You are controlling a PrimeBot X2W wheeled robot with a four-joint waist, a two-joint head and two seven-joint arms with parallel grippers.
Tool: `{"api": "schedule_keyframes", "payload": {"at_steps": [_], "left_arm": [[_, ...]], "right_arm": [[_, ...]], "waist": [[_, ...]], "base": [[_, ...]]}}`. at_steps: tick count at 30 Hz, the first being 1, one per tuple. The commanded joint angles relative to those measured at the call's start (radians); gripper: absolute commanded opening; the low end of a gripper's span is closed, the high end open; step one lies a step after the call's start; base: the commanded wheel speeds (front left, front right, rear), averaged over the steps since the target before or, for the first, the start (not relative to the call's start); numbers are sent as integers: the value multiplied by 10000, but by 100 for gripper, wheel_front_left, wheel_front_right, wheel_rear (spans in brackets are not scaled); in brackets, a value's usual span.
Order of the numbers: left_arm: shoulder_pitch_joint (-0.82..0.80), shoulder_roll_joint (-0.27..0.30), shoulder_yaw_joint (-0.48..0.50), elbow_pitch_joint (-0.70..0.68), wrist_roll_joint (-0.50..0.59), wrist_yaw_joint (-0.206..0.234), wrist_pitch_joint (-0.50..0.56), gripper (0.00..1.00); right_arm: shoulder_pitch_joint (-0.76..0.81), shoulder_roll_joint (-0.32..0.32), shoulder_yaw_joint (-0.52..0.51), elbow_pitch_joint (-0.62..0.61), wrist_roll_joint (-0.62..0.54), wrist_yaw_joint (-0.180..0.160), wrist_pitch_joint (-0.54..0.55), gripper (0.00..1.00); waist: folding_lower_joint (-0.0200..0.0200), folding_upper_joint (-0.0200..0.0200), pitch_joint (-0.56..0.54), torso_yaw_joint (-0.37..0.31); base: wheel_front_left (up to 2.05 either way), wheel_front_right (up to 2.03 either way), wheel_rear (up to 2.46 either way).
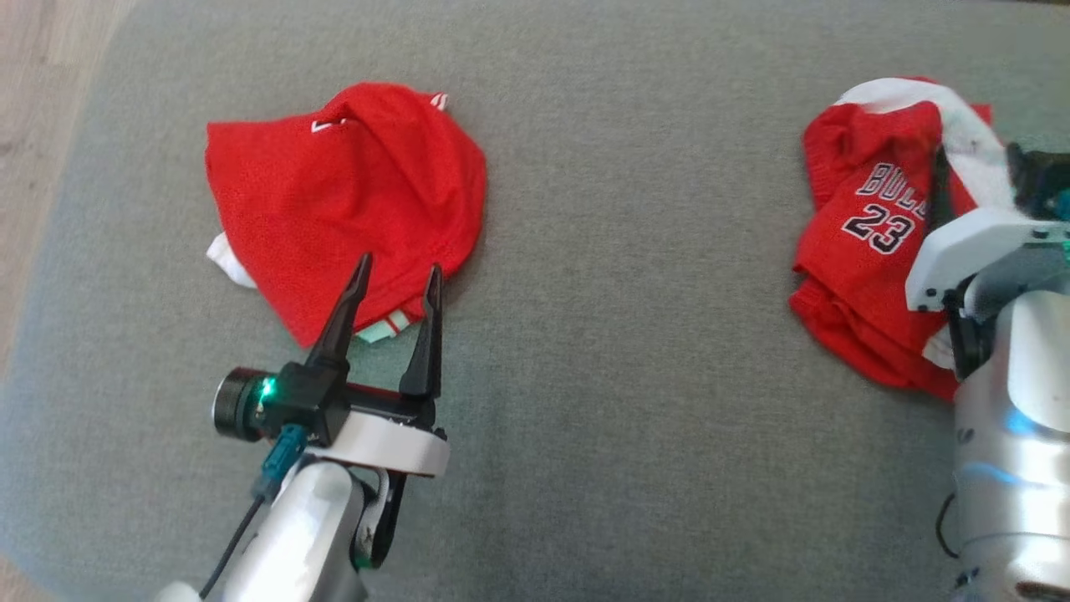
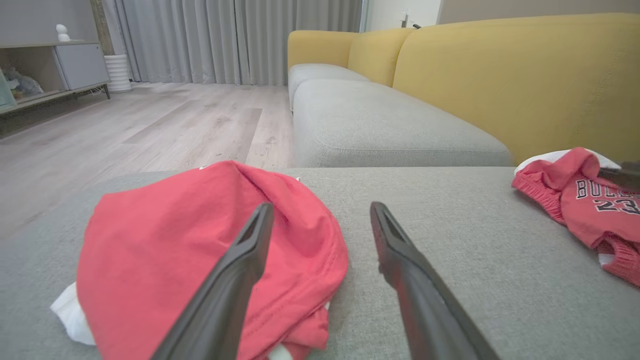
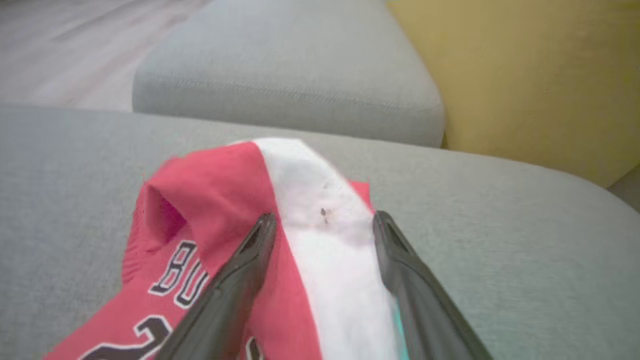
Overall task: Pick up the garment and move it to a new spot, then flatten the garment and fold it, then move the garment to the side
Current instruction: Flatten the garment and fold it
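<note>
Left gripper [image 1: 399,280], fingers spread, hovers over a crumpled red garment [image 1: 343,192] on a grey cushion [image 1: 627,334]. Right gripper [image 3: 325,222], likewise spread, straddles the white stripe [image 3: 325,260] of a red jersey [image 3: 210,210].

We get soft, even daylight in all three views, no hard shadows. Head view: fairly sharp, grey cushion [image 1: 635,351] flatly lit, corners a bit darker, thin soft shadow along the edge of the red garment [image 1: 351,201]. There is bluish-white glare on the right forearm [image 1: 1016,493]. Left wrist view: wide-angle bend toward the edges, reds washed to pink, curtains [image 2: 225,40] bright at the back, pale sheen on the floor [image 2: 150,125]. We note the left gripper [image 2: 321,209] goes soft at its base, close to the lens. Right wrist view: blurriest, jersey [image 3: 210,215] lettering smeared, yellow backrest [image 3: 530,75] dim and out of focus.
</note>
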Motion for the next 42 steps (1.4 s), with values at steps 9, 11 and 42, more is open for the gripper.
{"api": "schedule_keyframes", "payload": {"at_steps": [9, 11, 42], "left_arm": [[-395, -202, 709, -74, 310, -218, -95, 100], [-403, -249, 777, -56, 347, -248, -95, 100], [401, -552, 1534, -100, 315, -438, -95, 100]], "right_arm": [[-1043, -479, 37, 1293, -684, -7, 17, 0], [-1223, -572, 18, 1446, -664, -7, -197, 0], [-3510, -2530, 3643, 463, -356, -7, -2864, 0]], "waist": [[-2, 0, 171, 131], [-2, 0, 157, 90], [-2, 0, -1194, 265]], "base": [[0, 0, 0], [0, 0, 0], [0, 0, 0]]}}
